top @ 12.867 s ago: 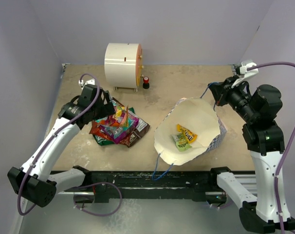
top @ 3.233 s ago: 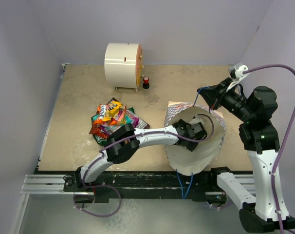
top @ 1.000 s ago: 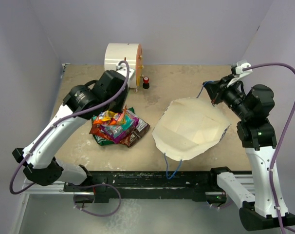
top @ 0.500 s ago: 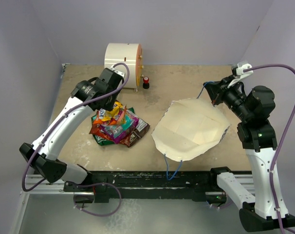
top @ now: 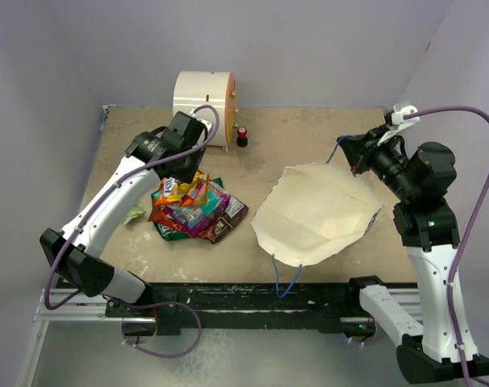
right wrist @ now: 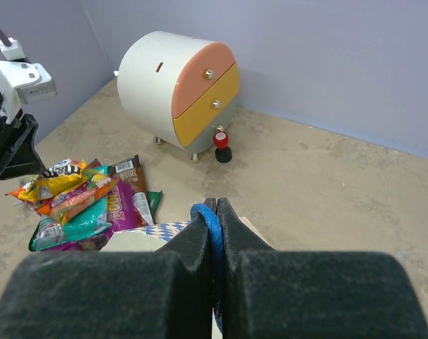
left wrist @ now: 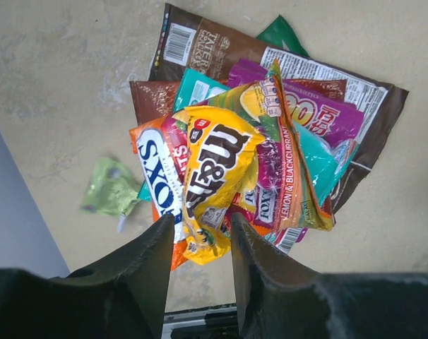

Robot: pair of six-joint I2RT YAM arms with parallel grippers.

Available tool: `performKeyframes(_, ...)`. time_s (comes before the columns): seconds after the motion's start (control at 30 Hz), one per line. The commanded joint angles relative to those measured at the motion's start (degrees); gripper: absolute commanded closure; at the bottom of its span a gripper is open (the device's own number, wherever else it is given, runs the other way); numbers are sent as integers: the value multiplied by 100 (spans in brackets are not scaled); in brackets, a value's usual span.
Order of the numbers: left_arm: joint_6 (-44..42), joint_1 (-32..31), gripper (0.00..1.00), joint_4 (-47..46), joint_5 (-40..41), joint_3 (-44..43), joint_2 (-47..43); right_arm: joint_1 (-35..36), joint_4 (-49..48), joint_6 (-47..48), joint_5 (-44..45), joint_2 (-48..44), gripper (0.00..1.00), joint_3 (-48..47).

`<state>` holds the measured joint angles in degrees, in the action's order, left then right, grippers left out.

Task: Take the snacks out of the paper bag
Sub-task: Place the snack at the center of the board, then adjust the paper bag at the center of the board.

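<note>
The snacks lie in a heap (top: 193, 206) on the table left of centre, with a yellow packet (left wrist: 215, 169) on top. One pale green packet (top: 134, 214) lies apart to the heap's left and also shows in the left wrist view (left wrist: 111, 187). My left gripper (left wrist: 198, 236) hangs open and empty just above the heap (top: 177, 171). The paper bag (top: 313, 211) lies open towards the camera, and no packet shows inside it. My right gripper (right wrist: 215, 212) is shut on the bag's blue cord handle (right wrist: 210, 215) at its far rim (top: 347, 152).
A white cylindrical drum (top: 204, 98) with orange and yellow drawer fronts (right wrist: 203, 88) stands at the back. A small red-and-black object (top: 242, 135) sits beside it. The bag's other blue cord (top: 280, 274) hangs over the table's front edge onto the black rail (top: 228, 292).
My left arm has shifted slightly over the heap. The yellow packet now rests on top, and a pale green packet has appeared on the table left of the heap. The right arm has not moved.
</note>
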<state>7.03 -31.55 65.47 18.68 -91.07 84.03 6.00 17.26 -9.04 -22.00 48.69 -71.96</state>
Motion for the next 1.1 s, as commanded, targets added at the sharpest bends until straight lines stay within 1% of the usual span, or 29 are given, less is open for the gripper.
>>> performKeyframes(0.0,232,35,57,-390,-288,-240,-218,5,-341,-17,2,19,100,-104)
performKeyframes(0.13,464,35,49,-407,-482,-321,-219,-2,-513,-75,-46,166,100,-145)
performKeyframes(0.2,640,35,43,-400,-517,-365,-255,0,-536,-141,-122,293,100,-210)
performKeyframes(0.33,906,35,31,-534,-769,-396,-433,1,-516,-315,-605,631,100,-500)
performKeyframes(0.47,1110,35,28,-655,-1247,-524,-510,-1,-413,-845,-506,758,100,-699)
performKeyframes(0.57,1240,35,25,-676,-1499,-651,-518,2,-253,-821,156,830,100,-814)
performKeyframes(0.7,1369,35,21,-757,-2016,-770,-579,-2,33,-766,1570,1117,100,-968)
performKeyframes(0.73,1403,36,19,-812,-2160,-764,-612,-1,48,-671,1792,1218,100,-1004)
performKeyframes(0.9,1528,39,16,-955,-2614,-660,-768,-10,-69,-192,2338,1945,100,-1275)
performKeyframes(1.0,1510,35,15,-830,-2637,-698,-811,-38,25,40,2743,2529,95,-1611)
performKeyframes(1.07,1465,35,15,-735,-2581,-750,-857,-145,363,55,2869,2899,91,-2054)
